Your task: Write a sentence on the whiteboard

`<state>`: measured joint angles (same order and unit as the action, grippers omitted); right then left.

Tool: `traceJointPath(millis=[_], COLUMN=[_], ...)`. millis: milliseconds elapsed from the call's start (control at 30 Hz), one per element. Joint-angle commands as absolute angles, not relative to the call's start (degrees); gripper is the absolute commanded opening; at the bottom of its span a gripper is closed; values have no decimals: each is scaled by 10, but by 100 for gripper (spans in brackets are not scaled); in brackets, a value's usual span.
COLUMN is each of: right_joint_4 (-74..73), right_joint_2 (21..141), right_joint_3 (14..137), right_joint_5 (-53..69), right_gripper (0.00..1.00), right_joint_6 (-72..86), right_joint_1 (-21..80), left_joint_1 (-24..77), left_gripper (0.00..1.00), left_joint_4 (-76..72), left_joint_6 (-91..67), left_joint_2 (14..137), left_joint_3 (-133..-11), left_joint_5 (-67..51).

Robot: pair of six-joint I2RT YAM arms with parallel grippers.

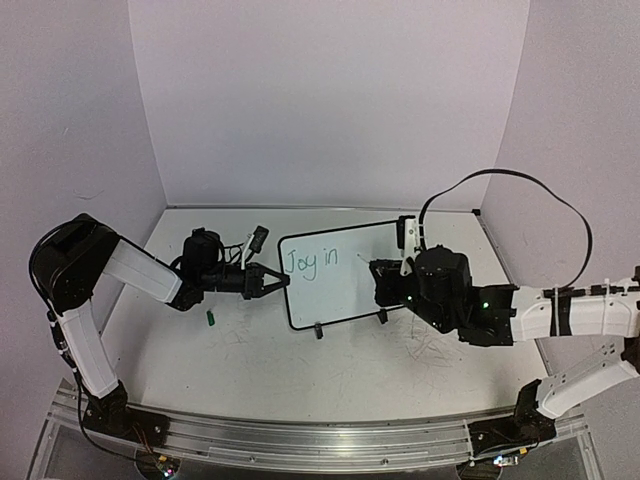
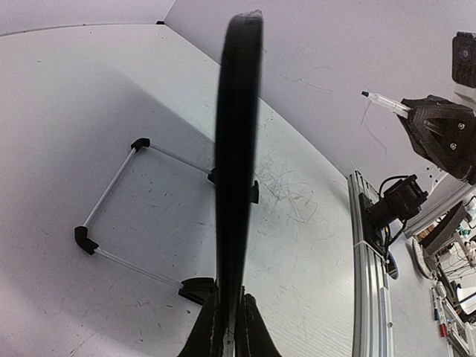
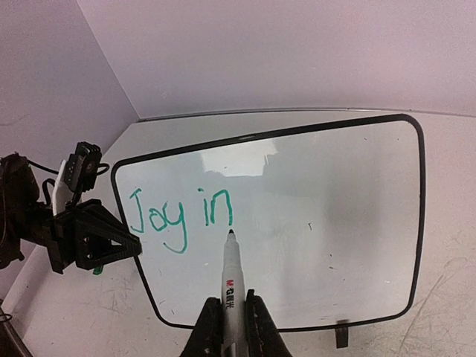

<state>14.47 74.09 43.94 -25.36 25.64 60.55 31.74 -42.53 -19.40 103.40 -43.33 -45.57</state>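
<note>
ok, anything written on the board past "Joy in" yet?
No, the sentence on the whiteboard reads only "Joy in" in the right wrist view, with the marker tip just below the n.

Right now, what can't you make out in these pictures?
Left wrist view: the whiteboard is edge-on, so its writing is hidden.
Top view: the small green thing on the table is too small to name.
Right wrist view: whether the marker tip touches the whiteboard is unclear.
</note>
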Motion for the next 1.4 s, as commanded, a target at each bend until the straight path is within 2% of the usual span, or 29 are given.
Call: traceJointPath(millis=[0, 100, 167, 467, 767, 1367], right_joint_4=[192, 181, 148, 102, 113, 150], right_joint_2=[702, 710, 737, 854, 931, 929], right_joint_3=[424, 435, 460, 565, 615, 576], right_joint_5=[-246, -232, -237, -227, -219, -274], right_gripper=[0, 4, 0, 0, 0, 0], right_joint_6=[215, 193, 188, 179, 206, 217], right_joint_1=[607, 608, 608, 647, 690, 696], left_joint_1=[323, 323, 323, 324, 327, 327], left_gripper=[0, 0, 0, 0, 0, 0], left_joint_4=[-434, -435, -435, -434, -433, -418], left_joint_6=[-180, -179, -178, -184, -187, -174], left_joint_2=[1010, 1005, 1002, 1001, 1010, 985], left_joint_3=[-427, -424, -424, -427, -431, -421], left_joint_5=[-448, -445, -444, -449, -447, -415])
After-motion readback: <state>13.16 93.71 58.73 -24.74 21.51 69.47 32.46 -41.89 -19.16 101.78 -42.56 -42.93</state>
